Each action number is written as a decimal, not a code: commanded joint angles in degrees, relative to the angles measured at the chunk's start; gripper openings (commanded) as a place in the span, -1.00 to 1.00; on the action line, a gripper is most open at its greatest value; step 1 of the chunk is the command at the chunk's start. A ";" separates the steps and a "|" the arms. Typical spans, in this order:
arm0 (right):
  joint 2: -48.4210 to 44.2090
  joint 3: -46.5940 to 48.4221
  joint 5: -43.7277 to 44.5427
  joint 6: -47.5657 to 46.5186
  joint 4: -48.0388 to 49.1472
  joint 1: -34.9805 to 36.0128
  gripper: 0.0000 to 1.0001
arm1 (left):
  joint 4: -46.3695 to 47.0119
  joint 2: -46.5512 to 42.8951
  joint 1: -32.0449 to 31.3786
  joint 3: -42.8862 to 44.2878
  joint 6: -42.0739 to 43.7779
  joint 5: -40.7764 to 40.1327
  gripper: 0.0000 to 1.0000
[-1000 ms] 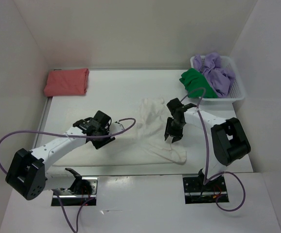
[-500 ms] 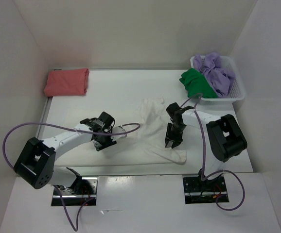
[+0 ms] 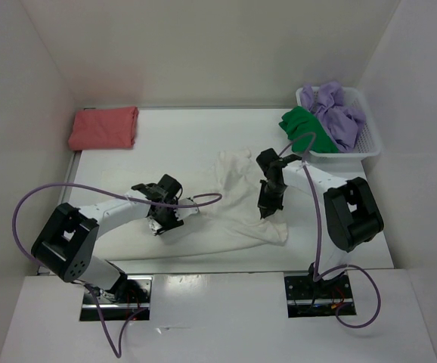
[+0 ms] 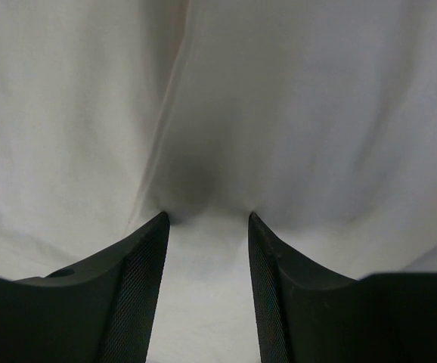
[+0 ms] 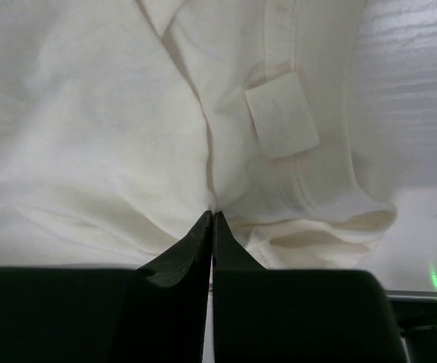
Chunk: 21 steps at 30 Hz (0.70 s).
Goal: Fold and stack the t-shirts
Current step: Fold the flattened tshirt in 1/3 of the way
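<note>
The cream-white t-shirt (image 3: 233,200) lies crumpled in the middle of the table. My right gripper (image 3: 268,210) is shut on a fold of it; the right wrist view shows the jaws (image 5: 213,214) pinched together on cloth just below the neck label (image 5: 281,119). Over the shirt's left part my left gripper (image 3: 165,224) is open. Its fingertips (image 4: 160,221) press into the cream cloth (image 4: 294,113), with nothing clamped between them. The salmon-red shirt (image 3: 103,127) lies folded at the back left. Green (image 3: 306,127) and lavender (image 3: 338,112) shirts are bunched in the basket.
A white mesh basket (image 3: 371,142) stands at the back right corner, with the green shirt hanging over its left rim. White walls enclose the table on three sides. The purple cables (image 3: 90,187) of both arms loop above the table surface.
The right gripper has closed on a fold of the cream shirt. The left gripper has lowered onto the shirt's left part.
</note>
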 commanded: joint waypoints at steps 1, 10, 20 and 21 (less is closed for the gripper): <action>0.30 3.01 2.48 -0.87 -3.24 0.45 -0.96 | 0.53 1.71 0.11 -0.99 -0.04 -0.20 0.08; 1.61 2.22 3.89 -0.87 -2.71 0.45 -0.65 | 0.53 2.24 0.11 -0.99 -0.57 0.33 0.10; 0.30 -0.24 0.55 -1.92 -0.86 0.45 -0.46 | 0.53 2.76 0.11 -0.99 -0.57 0.33 0.10; 0.30 -0.77 0.03 -1.92 -0.86 0.45 -0.46 | 0.53 2.76 0.11 -0.99 -0.57 0.33 0.10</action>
